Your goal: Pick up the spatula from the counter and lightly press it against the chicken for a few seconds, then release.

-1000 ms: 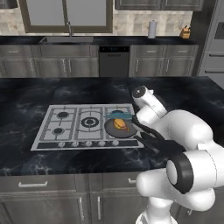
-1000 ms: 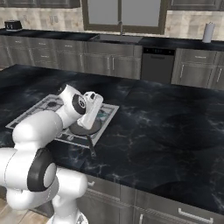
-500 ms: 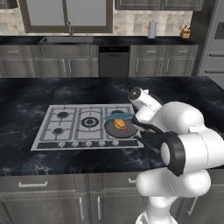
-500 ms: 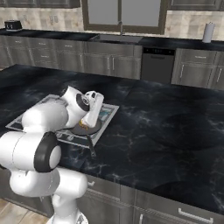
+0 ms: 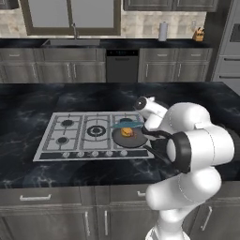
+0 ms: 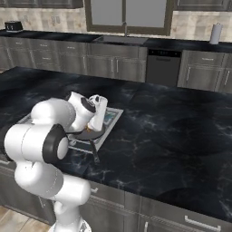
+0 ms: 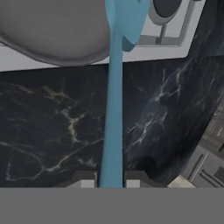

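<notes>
- The fingers [image 7: 86, 178] are clenched on the thin end of the blue spatula [image 7: 114, 109]. One finger is on each side of the handle. I think they hold it at the far end so the flat part can reach out over the pan [image 5: 129, 139].
- The spatula lies almost flat, and its wide end is beside the chicken [image 5: 126, 132], at the pan's far edge. That is how you would hold it to push down softly.
- I cannot tell if the spatula is touching the chicken or is just beside it.
- The chicken sits in the middle of the pan. The pan is on the stove [image 5: 70, 136], on the side nearer the front edge of the desk [image 5: 56, 168]. Its long handle points at the front edge.
- A second ago the big bend of the arm [image 5: 197, 145] was lower down. Now it is higher and closer to the stove.
- The pan is in the same place as before, but the chicken has turned and shifted a little. The spatula's wide end was over the pan then too. The fingers were clenched just as tight.
</notes>
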You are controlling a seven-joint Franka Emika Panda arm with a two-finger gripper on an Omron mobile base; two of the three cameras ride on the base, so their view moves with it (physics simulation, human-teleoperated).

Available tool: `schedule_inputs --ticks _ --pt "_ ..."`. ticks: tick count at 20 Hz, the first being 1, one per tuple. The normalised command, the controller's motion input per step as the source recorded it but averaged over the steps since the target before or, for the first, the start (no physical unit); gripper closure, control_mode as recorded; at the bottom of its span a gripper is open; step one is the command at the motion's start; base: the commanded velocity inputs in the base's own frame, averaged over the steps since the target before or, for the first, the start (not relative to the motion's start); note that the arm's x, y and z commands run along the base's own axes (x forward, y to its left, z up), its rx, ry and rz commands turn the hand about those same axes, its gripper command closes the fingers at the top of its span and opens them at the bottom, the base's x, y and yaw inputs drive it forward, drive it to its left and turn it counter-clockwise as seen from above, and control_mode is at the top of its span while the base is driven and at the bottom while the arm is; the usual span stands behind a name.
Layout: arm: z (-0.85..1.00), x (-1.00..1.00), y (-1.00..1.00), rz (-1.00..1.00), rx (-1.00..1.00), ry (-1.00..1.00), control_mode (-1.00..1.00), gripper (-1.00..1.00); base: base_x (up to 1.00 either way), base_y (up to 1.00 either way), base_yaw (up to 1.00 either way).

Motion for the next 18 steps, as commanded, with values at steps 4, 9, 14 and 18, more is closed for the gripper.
schedule_inputs --ticks 4,9,14,18 --pt "-0.16 0.14 0.00 0.04 -0.07 0.00 -1.00 1.00 0.00 0.00 0.00" --pt "-0.07 0.00 0.00 0.04 -0.08 0.00 -1.00 1.00 0.00 0.00 0.00" --pt "0.00 0.00 -0.02 0.03 -0.07 0.00 -1.00 1.00 0.00 0.00 0.00" --pt "0.00 0.08 -0.04 0.04 -0.06 0.00 -1.00 1.00 0.00 0.00 0.00"
